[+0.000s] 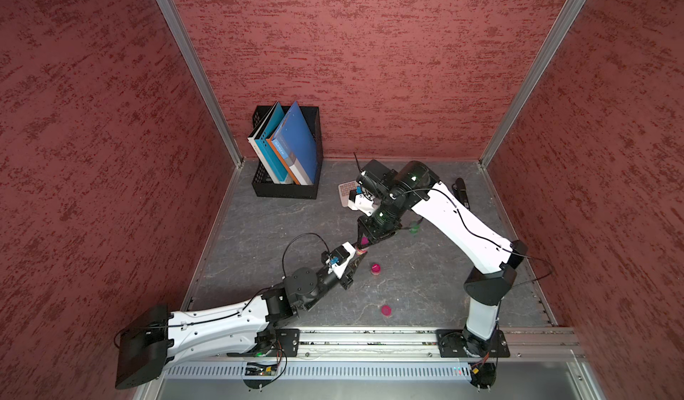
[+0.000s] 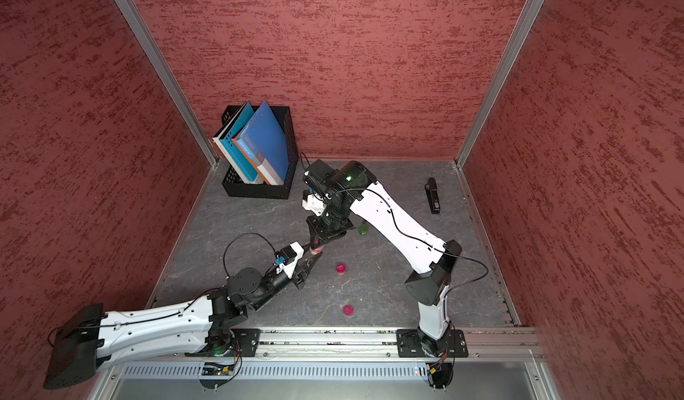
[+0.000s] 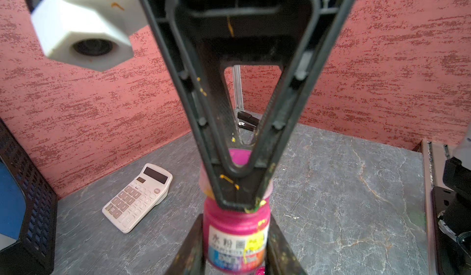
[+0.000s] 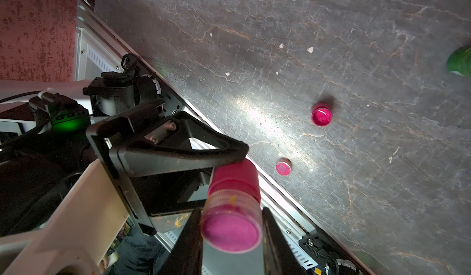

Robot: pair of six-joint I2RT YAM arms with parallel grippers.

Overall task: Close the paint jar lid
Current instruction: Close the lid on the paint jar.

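A pink paint jar [image 3: 235, 235] with a white label stands upright between the paint-stained fingers of my left gripper [image 3: 236, 219], which is shut on its body. The translucent lid [image 4: 232, 228] with a pink top sits on the jar's mouth. My right gripper [image 4: 230, 210] reaches down from above and is shut on the lid's sides. In both top views the two grippers meet at the jar [image 1: 361, 248] [image 2: 316, 249] over the middle of the grey table. The jar's base is well clear of the table.
A small pink pot [image 1: 375, 268] and a pink cap-like piece [image 1: 386, 310] lie nearer the front. A green jar [image 1: 414, 227] sits under the right arm. At the back are a calculator [image 3: 137, 197], a black bin of books [image 1: 287, 190] and a black stapler [image 2: 432, 195].
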